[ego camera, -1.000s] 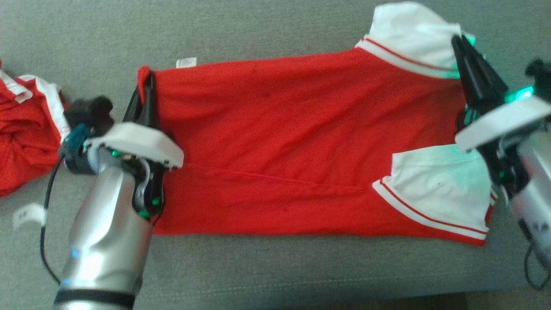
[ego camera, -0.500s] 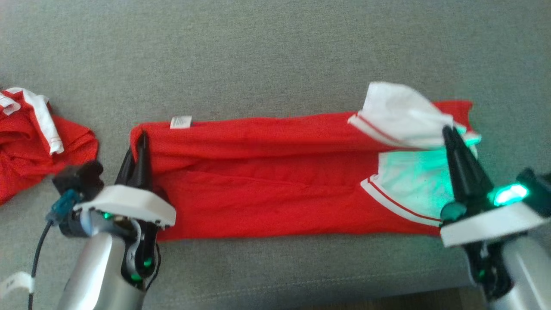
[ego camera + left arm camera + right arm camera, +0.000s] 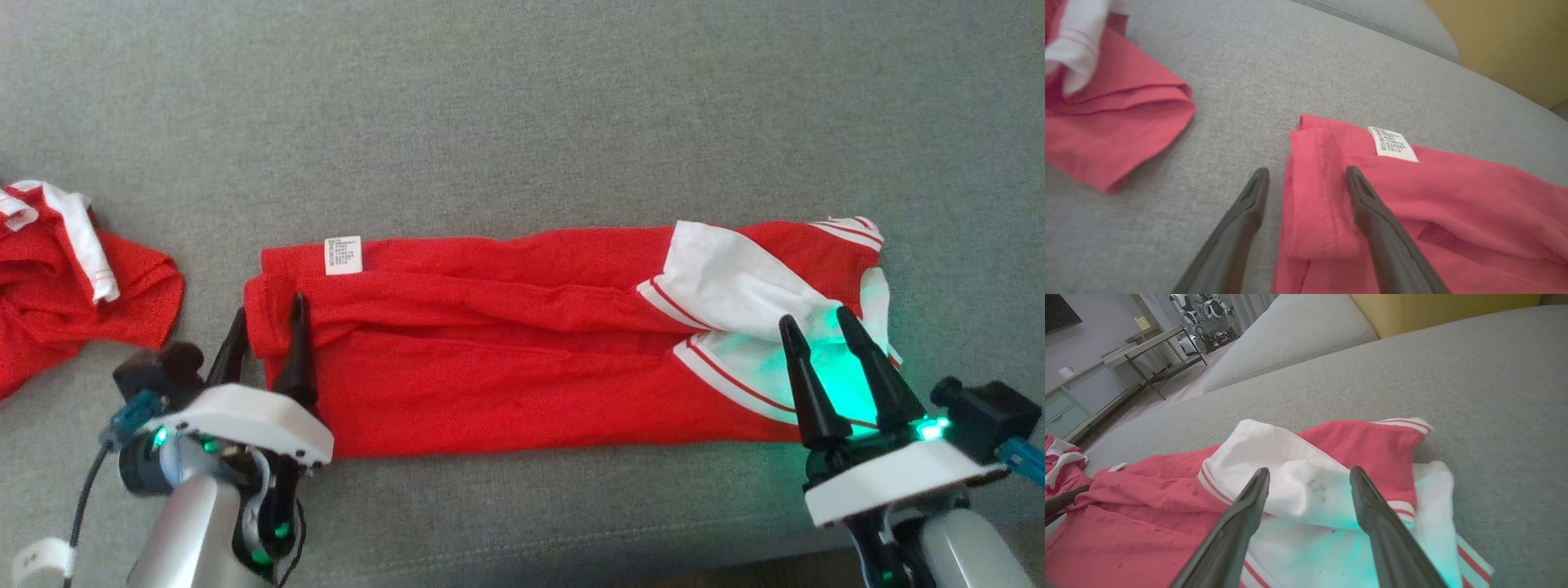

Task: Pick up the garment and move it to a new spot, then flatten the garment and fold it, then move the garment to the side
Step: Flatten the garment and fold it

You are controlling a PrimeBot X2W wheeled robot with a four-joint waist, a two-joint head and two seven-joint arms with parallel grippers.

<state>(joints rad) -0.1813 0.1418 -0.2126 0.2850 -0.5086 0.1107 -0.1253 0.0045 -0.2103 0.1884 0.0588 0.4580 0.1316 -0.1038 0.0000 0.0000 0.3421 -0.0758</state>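
- Garment (image 3: 506,384) lies folded across the middle.
- Left gripper (image 3: 270,309), lower left, points up, fingers spread, holding nothing.
- Right gripper (image 3: 815,317), lower right, points up, spread too.

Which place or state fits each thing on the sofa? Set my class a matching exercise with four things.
1 care label
2 crumpled red garment
3 left gripper
4 white sleeves

a far left of the sofa
b open, at the folded garment's left end
c folded garment's right end
d folded garment's upper left corner

Pairs: 1-d, 2-a, 3-b, 4-c
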